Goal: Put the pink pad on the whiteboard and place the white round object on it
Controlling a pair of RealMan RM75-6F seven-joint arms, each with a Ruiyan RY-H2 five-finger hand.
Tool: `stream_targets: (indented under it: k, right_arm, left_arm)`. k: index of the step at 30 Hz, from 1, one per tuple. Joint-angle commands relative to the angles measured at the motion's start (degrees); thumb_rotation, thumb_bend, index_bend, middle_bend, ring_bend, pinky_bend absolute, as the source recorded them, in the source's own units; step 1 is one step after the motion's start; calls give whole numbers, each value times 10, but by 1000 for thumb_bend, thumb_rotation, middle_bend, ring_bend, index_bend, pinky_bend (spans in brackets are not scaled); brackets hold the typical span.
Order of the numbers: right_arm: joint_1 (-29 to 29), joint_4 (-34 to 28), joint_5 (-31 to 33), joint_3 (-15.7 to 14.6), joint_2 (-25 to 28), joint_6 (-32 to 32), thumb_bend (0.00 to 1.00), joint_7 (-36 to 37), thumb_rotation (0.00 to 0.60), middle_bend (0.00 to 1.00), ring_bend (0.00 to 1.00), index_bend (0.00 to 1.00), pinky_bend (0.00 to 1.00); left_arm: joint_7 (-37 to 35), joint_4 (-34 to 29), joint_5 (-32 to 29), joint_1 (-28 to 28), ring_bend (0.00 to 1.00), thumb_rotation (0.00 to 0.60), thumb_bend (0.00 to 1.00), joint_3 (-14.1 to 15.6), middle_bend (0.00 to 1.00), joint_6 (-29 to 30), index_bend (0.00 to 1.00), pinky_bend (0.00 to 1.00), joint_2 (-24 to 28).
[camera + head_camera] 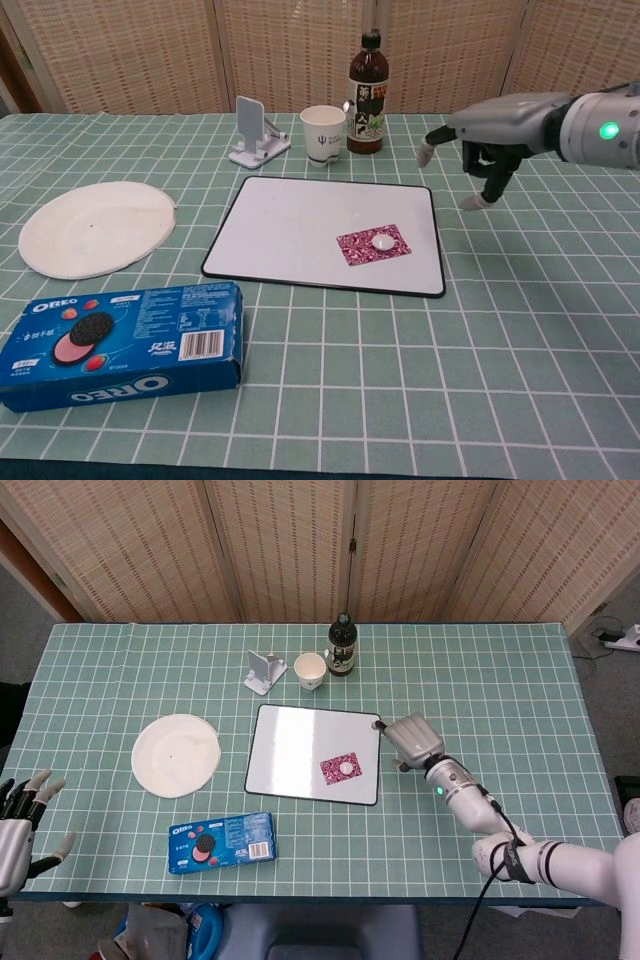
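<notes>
Now white round object [382,241] on pink pad [372,245], right hand [478,150] fingers apart, empty, well aside.

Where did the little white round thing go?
In both views the white round object sits on the pink pad, near the whiteboard's right front corner.

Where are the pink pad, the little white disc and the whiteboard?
pink pad [362,247], chest view, on its bare left part.
white disc [382,240], chest view, on its middle.
whiteboard [290,225], chest view, on its bare white surface.
</notes>
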Motion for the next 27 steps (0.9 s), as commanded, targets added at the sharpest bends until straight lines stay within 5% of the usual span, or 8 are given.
stream_targets:
  k: [1, 11, 27]
  right_arm:
    - [-49, -13, -12, -16, 40, 35, 300, 40, 600, 808, 915, 209, 994]
    - [-189, -26, -90, -46, 128, 152, 362, 166, 600, 587, 601, 250, 713]
    - [-404, -36, -243, -97, 183, 402, 362, 267, 600, 558, 574, 267, 691]
  left_arm:
    - [2, -1, 0, -5, 116, 600, 294, -2, 91, -5, 159, 20, -4]
    - [13, -6, -2, -20, 116, 600, 293, -10, 91, -16, 158, 20, -13]
    - [36, -42, 8, -25, 116, 600, 293, -8, 91, -16, 156, 20, -9]
